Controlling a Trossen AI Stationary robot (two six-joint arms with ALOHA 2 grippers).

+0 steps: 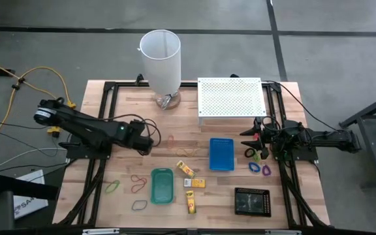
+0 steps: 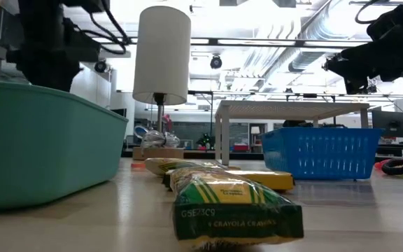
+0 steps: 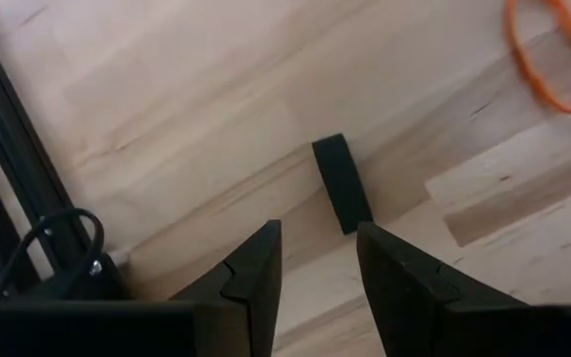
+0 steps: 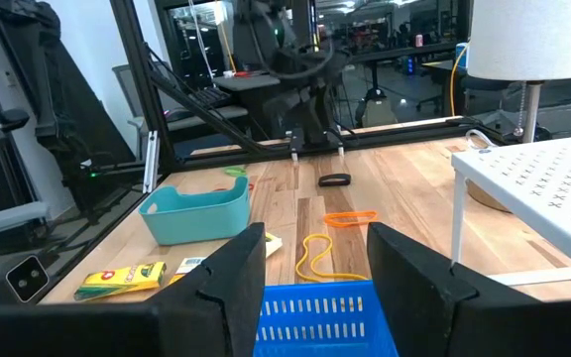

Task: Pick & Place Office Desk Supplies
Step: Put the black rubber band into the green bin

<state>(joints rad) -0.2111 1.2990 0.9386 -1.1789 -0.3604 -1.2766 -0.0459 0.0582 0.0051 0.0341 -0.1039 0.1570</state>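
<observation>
My left gripper [image 3: 315, 233] hangs open over the left middle of the table [image 1: 150, 135], pointing steeply down. A small black oblong piece [image 3: 342, 183] lies flat on the wood just beyond its fingertips and between their lines, untouched; the right wrist view shows it too. An orange rubber band [image 3: 553, 55] lies flat nearby [image 1: 171, 140]. My right gripper [image 4: 315, 268] waits open and level at the right [image 1: 250, 134], beside the blue tray [image 1: 221, 154]. Three yellow packets [image 1: 185, 169] lie mid-table.
A green tray [image 1: 162, 185] and a black tray [image 1: 251, 201] sit near the front. Rubber bands [image 1: 138, 177] lie left of the green tray, a yellow one [image 1: 187, 151] beside the blue tray, clips [image 1: 254, 167] to its right. A white cylinder [image 1: 160, 62] and a white perforated stand [image 1: 230, 96] stand at the back.
</observation>
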